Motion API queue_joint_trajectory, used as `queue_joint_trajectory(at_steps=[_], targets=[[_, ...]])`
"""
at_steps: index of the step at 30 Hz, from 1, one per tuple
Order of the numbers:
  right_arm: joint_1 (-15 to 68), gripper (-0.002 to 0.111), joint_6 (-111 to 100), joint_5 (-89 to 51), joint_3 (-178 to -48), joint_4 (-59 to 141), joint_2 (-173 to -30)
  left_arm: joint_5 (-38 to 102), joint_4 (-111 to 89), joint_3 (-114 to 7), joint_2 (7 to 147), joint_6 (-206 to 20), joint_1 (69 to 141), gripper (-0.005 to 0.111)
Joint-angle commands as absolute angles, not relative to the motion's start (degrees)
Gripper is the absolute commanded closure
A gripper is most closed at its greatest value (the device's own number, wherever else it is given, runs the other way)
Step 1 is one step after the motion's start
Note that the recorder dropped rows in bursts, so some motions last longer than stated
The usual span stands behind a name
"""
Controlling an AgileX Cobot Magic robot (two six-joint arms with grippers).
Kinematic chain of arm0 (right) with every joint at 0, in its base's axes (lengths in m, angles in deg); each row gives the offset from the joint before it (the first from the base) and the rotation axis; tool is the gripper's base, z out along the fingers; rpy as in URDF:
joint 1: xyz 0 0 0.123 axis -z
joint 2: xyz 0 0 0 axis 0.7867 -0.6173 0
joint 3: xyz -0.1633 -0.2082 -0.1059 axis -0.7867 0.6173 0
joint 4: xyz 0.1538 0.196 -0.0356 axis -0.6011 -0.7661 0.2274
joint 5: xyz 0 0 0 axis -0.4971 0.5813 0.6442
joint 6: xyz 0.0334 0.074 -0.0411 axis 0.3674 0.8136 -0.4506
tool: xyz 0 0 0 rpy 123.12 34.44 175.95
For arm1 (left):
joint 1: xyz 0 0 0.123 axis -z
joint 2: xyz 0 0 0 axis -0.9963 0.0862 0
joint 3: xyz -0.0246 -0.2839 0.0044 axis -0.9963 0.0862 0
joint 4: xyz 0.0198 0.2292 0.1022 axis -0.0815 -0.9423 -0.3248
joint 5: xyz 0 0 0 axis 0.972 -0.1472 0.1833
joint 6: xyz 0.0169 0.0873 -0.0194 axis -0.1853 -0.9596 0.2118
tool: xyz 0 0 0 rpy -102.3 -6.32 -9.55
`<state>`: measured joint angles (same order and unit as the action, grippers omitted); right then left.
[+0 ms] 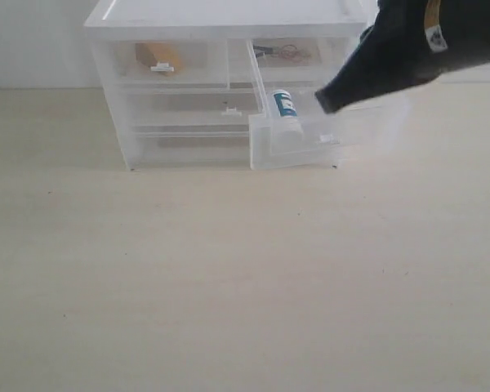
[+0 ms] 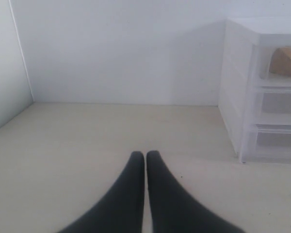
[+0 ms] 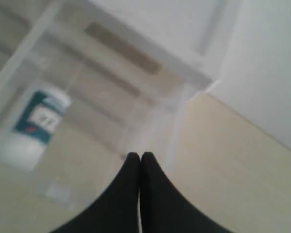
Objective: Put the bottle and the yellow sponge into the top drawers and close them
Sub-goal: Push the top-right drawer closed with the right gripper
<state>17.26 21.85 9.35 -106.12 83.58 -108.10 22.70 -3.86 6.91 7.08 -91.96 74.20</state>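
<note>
This looks like a robot test bench in a lab rather than a lived-in room. A plain pale table (image 1: 229, 286) is boxed in by bare white walls (image 2: 121, 48) at the back and along one side. On it stands a small white plastic cabinet (image 1: 220, 15) with see-through top drawers (image 1: 200, 59), set out like a practice prop, and a black robot arm (image 1: 416, 41) reaches in over it.

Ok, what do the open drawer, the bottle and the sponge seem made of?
The open drawer: translucent smooth plastic by the look; the bottle shows through its wall. The bottle: probably white plastic, with a teal printed label. The yellow sponge: matte, likely foam, though blurred behind the front of the closed drawer.
</note>
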Motion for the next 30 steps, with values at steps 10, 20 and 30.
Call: queue_joint_trajectory(at_steps=[10, 20, 30], targets=[[12.54, 0.109, 16.22, -0.09, -100.32, 83.66, -116.29, 22.68, -3.49, 7.06, 6.90, -91.71, 74.39, 0.103], [13.42, 0.109, 24.52, -0.15, -107.08, 93.64, -119.50, 22.68, -3.49, 7.06, 6.90, -91.71, 74.39, 0.103], [19.28, 0.109, 27.67, 0.59, -118.92, 94.97, -130.81, 22.68, -3.49, 7.06, 6.90, -91.71, 74.39, 0.103]])
